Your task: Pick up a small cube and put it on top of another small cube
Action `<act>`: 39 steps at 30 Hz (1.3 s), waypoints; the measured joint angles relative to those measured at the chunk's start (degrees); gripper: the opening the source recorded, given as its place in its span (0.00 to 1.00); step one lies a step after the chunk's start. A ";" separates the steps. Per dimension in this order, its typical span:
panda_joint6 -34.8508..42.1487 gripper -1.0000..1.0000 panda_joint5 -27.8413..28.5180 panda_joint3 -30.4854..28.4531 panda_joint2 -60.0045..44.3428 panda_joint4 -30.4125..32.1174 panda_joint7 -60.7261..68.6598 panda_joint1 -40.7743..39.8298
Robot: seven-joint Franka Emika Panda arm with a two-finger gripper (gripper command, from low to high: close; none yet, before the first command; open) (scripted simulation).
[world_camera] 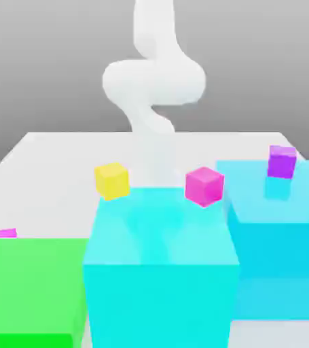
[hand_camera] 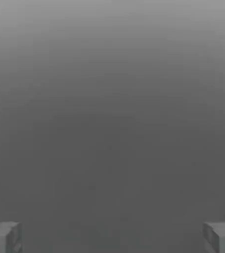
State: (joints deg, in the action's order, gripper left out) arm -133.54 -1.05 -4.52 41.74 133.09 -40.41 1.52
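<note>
Grey backdrop, white table [world_camera: 48, 153]. My gripper [hand_camera: 112, 237] has its fingers [hand_camera: 3, 237] wide apart, nothing between them. Small magenta cube [world_camera: 5, 233] sits near-left behind the green block [world_camera: 28, 289], probably on the table; yellow cube [world_camera: 112, 180] lies to its right, farther back.

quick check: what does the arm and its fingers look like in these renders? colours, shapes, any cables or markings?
The arm is plain white with smooth, rounded, bulbous links, seen in the exterior view; no cables or markings are visible on it. In the hand view, the fingers are blocky matte grey pieces with flat faces, each with a small white patch at its outer top corner.
</note>
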 joint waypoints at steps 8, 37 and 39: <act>-5.89 0.50 -4.75 -14.94 -12.89 4.31 18.58 4.25; -27.00 0.50 -30.75 -34.96 -58.17 16.88 86.11 -10.97; -28.50 0.50 -34.72 -30.80 -60.74 15.94 89.25 -14.40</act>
State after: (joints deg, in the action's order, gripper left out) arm -162.04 -35.77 -35.32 -19.00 149.04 48.83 -12.88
